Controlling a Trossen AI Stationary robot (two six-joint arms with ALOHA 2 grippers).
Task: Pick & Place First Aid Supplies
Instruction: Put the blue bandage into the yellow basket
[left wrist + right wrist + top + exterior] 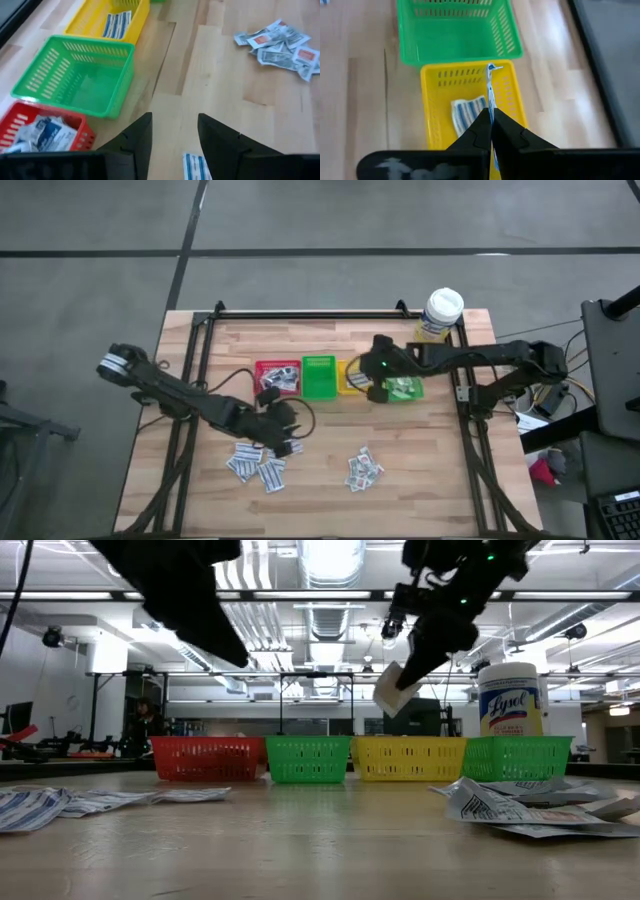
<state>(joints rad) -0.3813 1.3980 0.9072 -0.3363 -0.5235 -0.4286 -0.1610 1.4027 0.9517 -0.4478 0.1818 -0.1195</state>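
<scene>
My right gripper [491,117] is shut on a small white packet with blue print [392,690], one of the first aid supplies, and holds it above the yellow bin [437,110]. A blue-striped packet [467,114] lies in that bin. My left gripper [175,122] stands open over the table, just above a left pile of packets [258,463]. One blue-printed packet [196,167] lies on the wood below its fingers, untouched. A second pile [363,468] lies near the table's middle front. The red bin [45,132] holds several packets. My right gripper pinches the packet between its two fingers, and the wrist view shows the packet edge-on. Its free part [491,82] sticks out past the fingertips. The fingers slant down from the table's right side. The packet hangs tilted, lifted clear above the yellow bin.
Red [277,377], green [319,376], yellow [405,758] and a second green bin [405,388] stand in a row across the table's middle. A white-capped bottle with a yellow label [443,313] stands at the back right. A black rail frame [300,315] borders the table.
</scene>
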